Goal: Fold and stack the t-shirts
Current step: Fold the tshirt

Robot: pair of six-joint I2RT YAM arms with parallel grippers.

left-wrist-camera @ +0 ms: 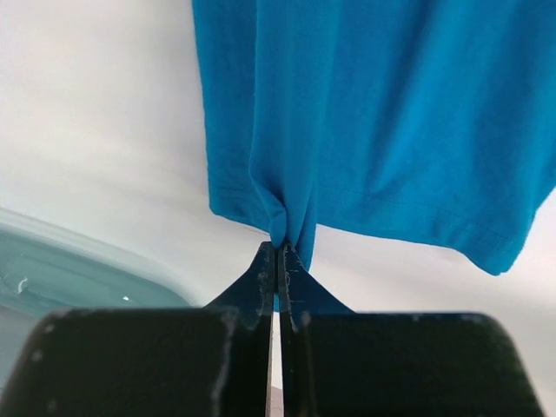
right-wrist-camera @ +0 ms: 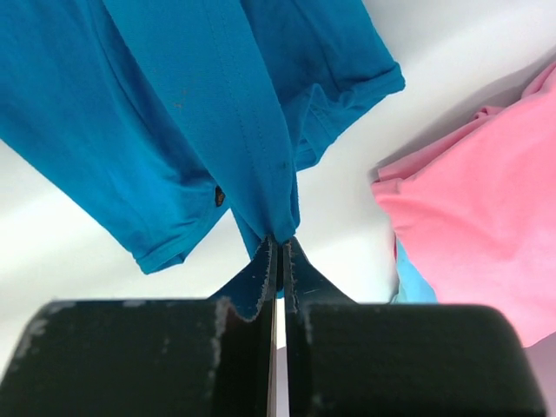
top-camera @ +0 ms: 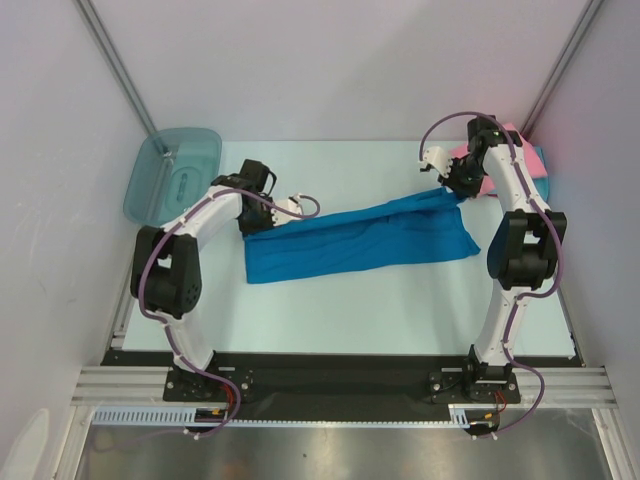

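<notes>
From above, we see the deep blue t-shirt point(top-camera: 360, 240) drawn long across the worktop point(top-camera: 400, 310). We judge it unfinished and not stacked yet. The pink t-shirt point(top-camera: 512, 133) and turquoise t-shirt point(top-camera: 537, 165) sit far right, half hidden.

Left wrist: the left end effector point(left-wrist-camera: 278, 261) is clamped on a bunched hem.

Right wrist: the right end effector point(right-wrist-camera: 280, 252) is pinching the opposite end.

Bare table point(top-camera: 350, 165) at 12 and 6 o'clock gives passage; deep blue t-shirt point(top-camera: 360, 240) spans the centre, bin point(top-camera: 172, 172) blocks 10 o'clock, pink t-shirt point(top-camera: 508, 131) 2 o'clock.
</notes>
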